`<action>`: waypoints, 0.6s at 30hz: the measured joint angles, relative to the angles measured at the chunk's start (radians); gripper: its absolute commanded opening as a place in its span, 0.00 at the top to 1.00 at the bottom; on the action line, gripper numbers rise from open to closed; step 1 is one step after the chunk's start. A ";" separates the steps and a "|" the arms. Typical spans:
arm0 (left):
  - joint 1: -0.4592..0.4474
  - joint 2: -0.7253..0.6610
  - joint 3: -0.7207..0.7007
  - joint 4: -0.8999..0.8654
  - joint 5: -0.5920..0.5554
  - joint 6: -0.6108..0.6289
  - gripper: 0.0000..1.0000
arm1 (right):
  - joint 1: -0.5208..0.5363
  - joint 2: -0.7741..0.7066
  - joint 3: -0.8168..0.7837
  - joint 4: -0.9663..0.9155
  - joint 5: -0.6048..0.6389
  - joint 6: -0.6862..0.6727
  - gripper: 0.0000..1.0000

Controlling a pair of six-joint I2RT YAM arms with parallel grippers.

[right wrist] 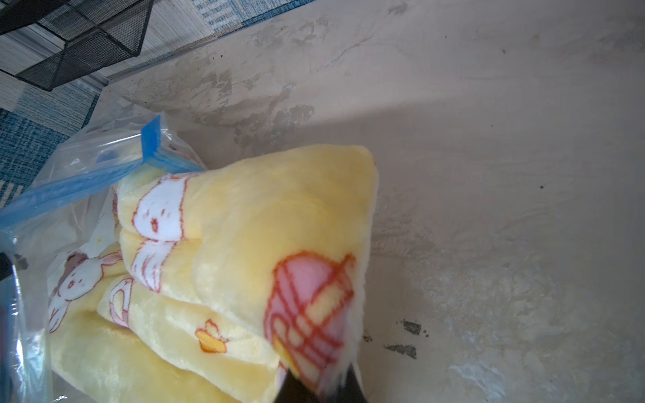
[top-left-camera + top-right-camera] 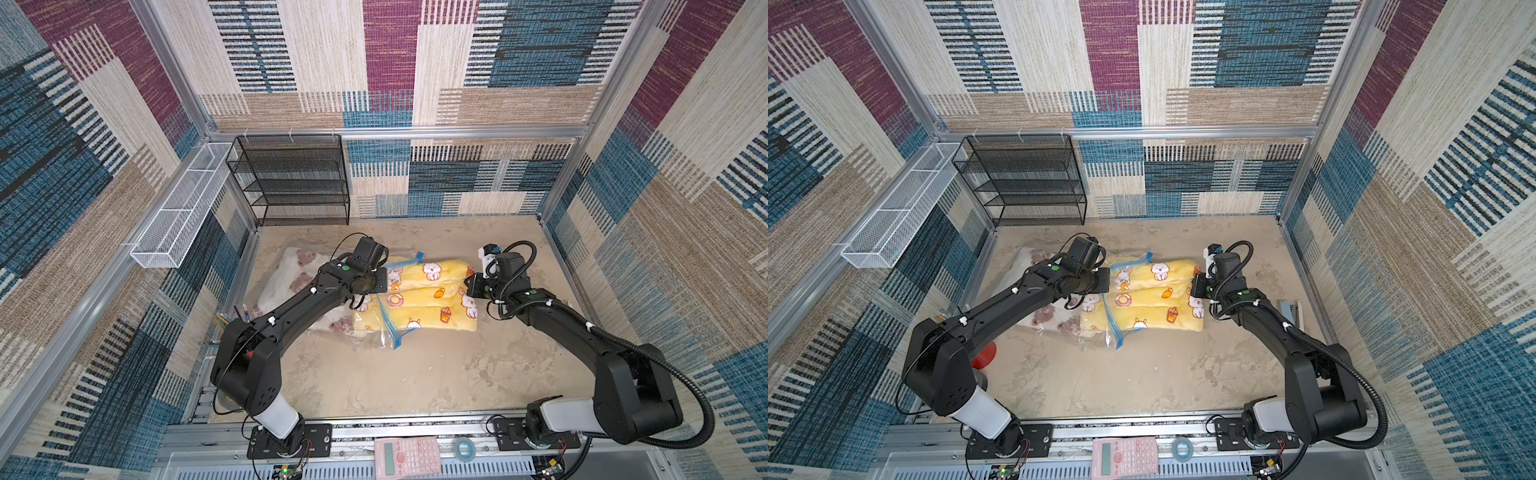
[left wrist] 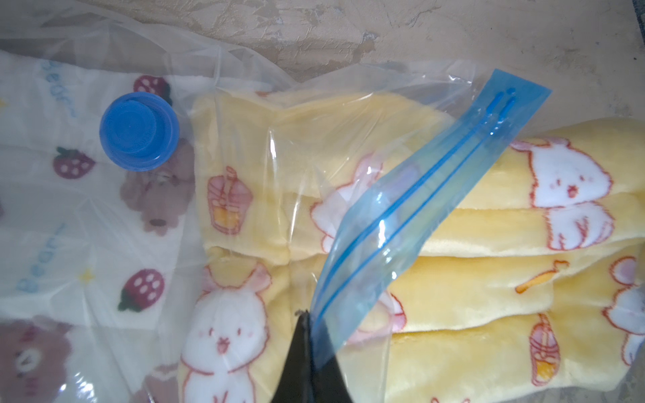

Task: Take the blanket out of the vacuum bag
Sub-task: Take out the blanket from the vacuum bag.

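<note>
Fingers of the left gripper (image 3: 304, 317) are clamped together on the blue zip strip (image 3: 419, 195) at the mouth of the large clear crinkly plastic vacuum bag (image 3: 244, 104), apparently to anchor it, while the right gripper (image 1: 314, 382) is pinched shut on a corner of the folded yellow plush rabbit-print blanket (image 1: 244, 216) to draw it out. Lying flat, the blanket runs lengthwise from one pair of fingers to the other: free end toward the right fingers, tail inside the bag just past the left ones, beside a white bear-print blanket (image 2: 297, 270) deeper in.
</note>
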 measured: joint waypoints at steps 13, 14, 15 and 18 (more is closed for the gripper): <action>0.002 0.000 0.000 0.000 0.000 0.000 1.00 | -0.013 0.090 0.031 -0.023 0.184 -0.034 1.00; 0.002 0.000 0.000 0.000 0.000 0.000 1.00 | -0.013 0.103 0.039 -0.026 0.205 -0.041 1.00; 0.002 0.000 0.000 0.000 0.000 0.000 1.00 | -0.014 0.114 0.045 -0.027 0.227 -0.046 1.00; 0.003 0.000 0.000 0.000 0.000 0.000 1.00 | -0.014 0.145 0.058 -0.025 0.282 -0.056 1.00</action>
